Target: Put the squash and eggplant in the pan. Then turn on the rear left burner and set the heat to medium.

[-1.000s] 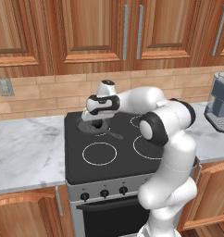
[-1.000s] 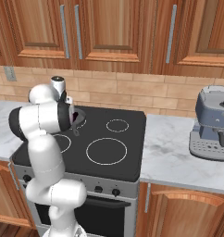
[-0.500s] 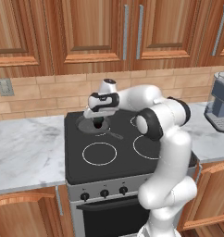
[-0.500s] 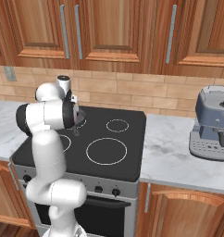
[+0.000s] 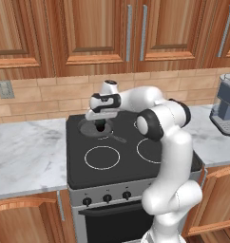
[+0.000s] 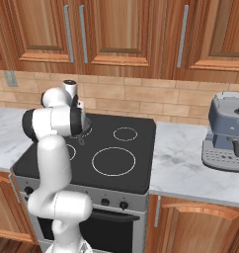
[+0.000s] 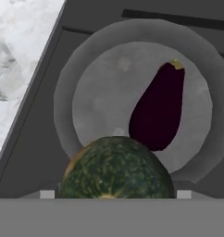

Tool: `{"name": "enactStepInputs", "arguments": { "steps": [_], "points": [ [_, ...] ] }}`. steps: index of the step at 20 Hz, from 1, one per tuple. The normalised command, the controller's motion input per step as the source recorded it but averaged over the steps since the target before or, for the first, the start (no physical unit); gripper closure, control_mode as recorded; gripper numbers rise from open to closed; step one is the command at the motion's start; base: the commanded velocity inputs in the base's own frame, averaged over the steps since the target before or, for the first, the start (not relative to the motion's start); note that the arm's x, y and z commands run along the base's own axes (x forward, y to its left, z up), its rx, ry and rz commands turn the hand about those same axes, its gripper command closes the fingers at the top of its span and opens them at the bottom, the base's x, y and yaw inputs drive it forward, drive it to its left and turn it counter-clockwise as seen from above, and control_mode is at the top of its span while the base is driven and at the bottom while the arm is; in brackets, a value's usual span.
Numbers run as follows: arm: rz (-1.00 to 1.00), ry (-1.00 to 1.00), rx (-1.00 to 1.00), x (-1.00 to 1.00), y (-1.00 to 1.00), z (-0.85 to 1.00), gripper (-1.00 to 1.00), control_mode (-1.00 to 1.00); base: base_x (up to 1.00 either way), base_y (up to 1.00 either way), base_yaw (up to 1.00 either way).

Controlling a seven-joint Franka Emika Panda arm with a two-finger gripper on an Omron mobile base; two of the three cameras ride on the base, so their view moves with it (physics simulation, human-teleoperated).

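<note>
Hand view looks down into the pan (image 7: pixel 93 69): the eggplant (image 7: pixel 158 111) lies on its floor, and the squash (image 7: pixel 116 169) sits between the wide-spread tips of the gripper (image 5: pixel 100 124), above the pan's near rim. Released this close to the edge, the squash could likely roll out onto the cooktop (image 5: pixel 131 161).

No readable text, labels, brands or numbers anywhere; nothing legible on cabinets, cooktop, knobs or the coffee machine far right.

End effector (image 5: pixel 101 124) now nearer the pan (image 5: pixel 90 127).
</note>
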Motion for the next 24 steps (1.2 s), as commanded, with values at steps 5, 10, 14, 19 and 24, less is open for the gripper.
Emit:
{"name": "enactStepInputs", "arguments": {
  "steps": [5,10,14,19,24],
  "points": [
    [0.0,0.09,-0.02,0.0,0.23,-0.02,1.0,-1.0,0.0,0.0,0.0],
    [0.0,0.05,-0.04,0.01,0.23,-0.06,1.0,-1.0,0.0,0.0,0.0],
    [0.0,0.01,-0.04,0.05,0.01,-0.26,1.0,-1.0,0.0,0.0,0.0],
    [0.0,0.0,0.0,0.04,0.0,-0.32,1.0,-1.0,0.0,0.0,0.0],
    [0.0,0.0,0.0,0.13,0.0,-0.21,1.0,-1.0,0.0,0.0,0.0]
  ]
}}
